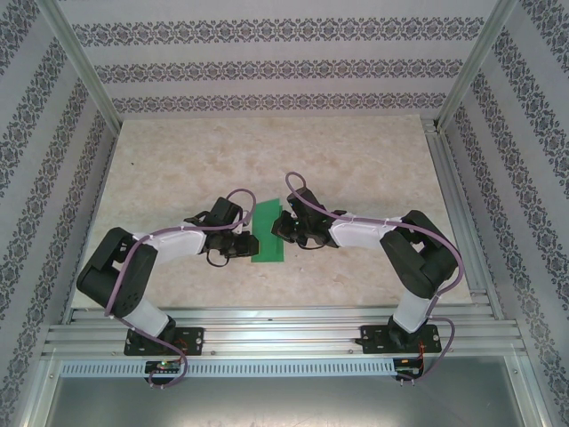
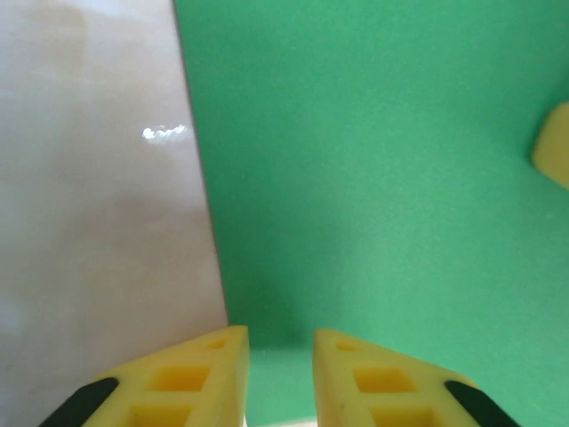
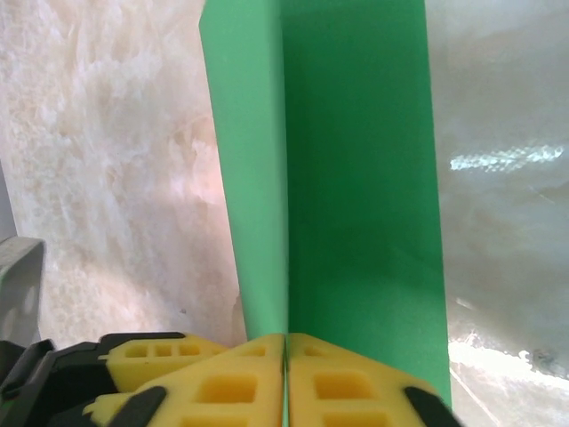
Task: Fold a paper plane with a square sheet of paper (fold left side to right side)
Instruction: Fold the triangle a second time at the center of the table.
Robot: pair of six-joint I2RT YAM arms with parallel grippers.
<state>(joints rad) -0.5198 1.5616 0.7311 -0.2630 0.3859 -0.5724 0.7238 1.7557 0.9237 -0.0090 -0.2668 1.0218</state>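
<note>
**A:** Right, tool first. The right tool (image 3: 284, 342) has its pads pressed flat together with no gap, and a raised edge of the square sheet of paper (image 3: 356, 178) runs straight into the seam. We judge it nipped there.

**B:** Agreed. On the left tool (image 2: 280, 342) the fingers stand a little apart with nothing between them, hanging over the sheet's near edge. Whether they press on it, we cannot tell.

**A:** Sheet position: from above it lies between the two tools on the marbled counter (image 1: 356, 160). It reads as a narrow green strip, so we take it as doubled over. In the right wrist view one layer looks paler and lifted.

**B:** Risks, as we judge them:
- The pinch sits at the very edge, so thin paper may slip out if the tool pulls across.
- The left tool is not clearly pinning, so the whole sheet could drag over the smooth counter instead of folding.
- A lift that goes askew would lay the crease off-line, and the edges would not meet.

**A:** We'd add crumpling or tearing if both tools pull against each other.
</note>
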